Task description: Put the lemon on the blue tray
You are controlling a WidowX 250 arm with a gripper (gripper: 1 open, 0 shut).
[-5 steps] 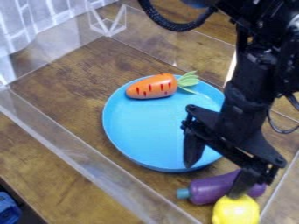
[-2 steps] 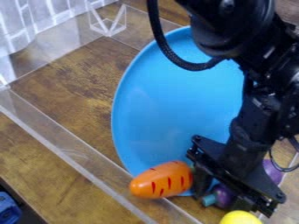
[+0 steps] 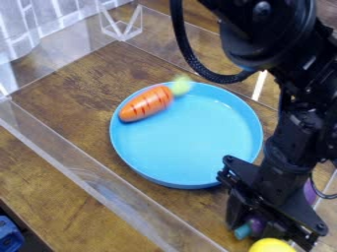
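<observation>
Down in the lower right corner, the black robot arm (image 3: 283, 118) reaches to the table, and its gripper (image 3: 267, 219) points straight at the wood just off the rim of the blue tray (image 3: 198, 138). The fingers are mostly hidden behind the dark housing, but they are spread apart; whether they pinch anything cannot be told from this angle. The lemon (image 3: 270, 245) shows only as a yellow curve at the very bottom edge, directly below the gripper and off the tray, resting on the wooden table (image 3: 79, 118). A sliver of purple, the eggplant (image 3: 310, 193), peeks out at the right of the arm, just beside the gripper. The tray lies flat in the middle of the table, and the orange carrot (image 3: 146, 102) rests on its upper left part, its green top blurred near the far rim. A clear plastic wall (image 3: 93, 177) runs along the table's near side.
</observation>
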